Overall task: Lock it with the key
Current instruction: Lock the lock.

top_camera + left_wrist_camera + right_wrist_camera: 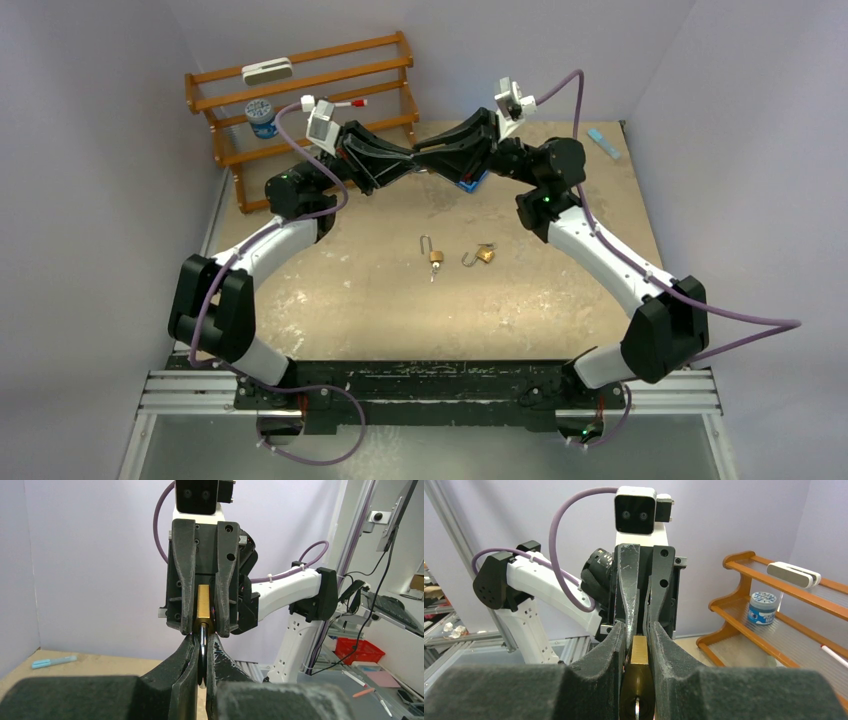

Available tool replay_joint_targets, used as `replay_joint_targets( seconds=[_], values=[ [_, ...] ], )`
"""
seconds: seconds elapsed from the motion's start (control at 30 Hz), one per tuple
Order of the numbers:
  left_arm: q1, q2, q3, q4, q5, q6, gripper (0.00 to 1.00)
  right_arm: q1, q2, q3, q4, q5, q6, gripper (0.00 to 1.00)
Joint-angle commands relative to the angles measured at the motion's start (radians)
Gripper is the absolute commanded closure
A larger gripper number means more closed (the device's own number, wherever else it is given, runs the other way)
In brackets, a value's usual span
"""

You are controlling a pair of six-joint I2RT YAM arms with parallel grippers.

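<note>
A brass padlock (pixel 640 672) is held in the air between both grippers at the back middle of the table. My right gripper (pixel 639 640) is shut on its brass body (pixel 203 602). My left gripper (pixel 202 645) is shut on its steel shackle (pixel 203 647), tip to tip with the right gripper (pixel 424 160). The left gripper (pixel 406 161) comes in from the left. A thin silver sliver shows in the keyhole (pixel 638 707); I cannot tell if it is a key. A second padlock (pixel 435 256) lies on the table with a small key (pixel 432 273) sticking out of it.
A third padlock (pixel 484 254) with its shackle swung open lies beside the second. A wooden rack (pixel 300 110) at the back left holds a white case, a blue-lidded jar and a pen. A blue object (pixel 470 184) lies under the right wrist. A light blue marker (pixel 603 142) lies at the back right.
</note>
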Motion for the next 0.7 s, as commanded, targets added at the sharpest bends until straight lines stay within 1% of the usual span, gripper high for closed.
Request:
replay_joint_targets(
  seconds=[0.0,0.1,0.17,0.3,0.33,0.37,0.47,0.53,0.57,0.67],
  values=[
    [0.003,-0.001,0.075,0.102,-0.189,-0.018,1.0,0.067,-0.02,-0.022,-0.075,-0.187,0.039,1.0],
    [0.003,-0.01,0.065,0.102,-0.179,-0.016,1.0,0.067,-0.027,-0.027,-0.088,-0.195,0.033,1.0],
    [0.003,-0.025,0.059,0.071,-0.167,0.019,1.0,0.063,-0.04,-0.026,-0.128,-0.186,0.006,1.0],
    [0.003,-0.084,0.046,-0.112,-0.15,0.152,1.0,0.041,-0.094,-0.023,-0.287,-0.123,-0.101,1.0],
    [0.004,-0.101,0.044,-0.165,-0.148,0.193,1.0,0.035,-0.106,-0.026,-0.31,-0.106,-0.115,0.96],
    [0.004,-0.119,0.044,-0.213,-0.146,0.229,1.0,0.018,-0.12,-0.034,-0.316,-0.094,-0.121,0.87],
    [0.004,-0.159,0.047,-0.345,-0.146,0.331,1.0,-0.036,-0.15,-0.058,-0.309,-0.075,-0.111,0.58],
    [0.004,-0.176,0.053,-0.396,-0.145,0.369,1.0,-0.074,-0.17,-0.075,-0.292,-0.07,-0.096,0.44],
    [0.004,-0.181,0.056,-0.411,-0.139,0.379,1.0,-0.092,-0.18,-0.082,-0.29,-0.066,-0.094,0.4],
    [0.006,-0.193,0.063,-0.45,-0.126,0.404,1.0,-0.135,-0.214,-0.104,-0.297,-0.056,-0.1,0.33]
  ],
)
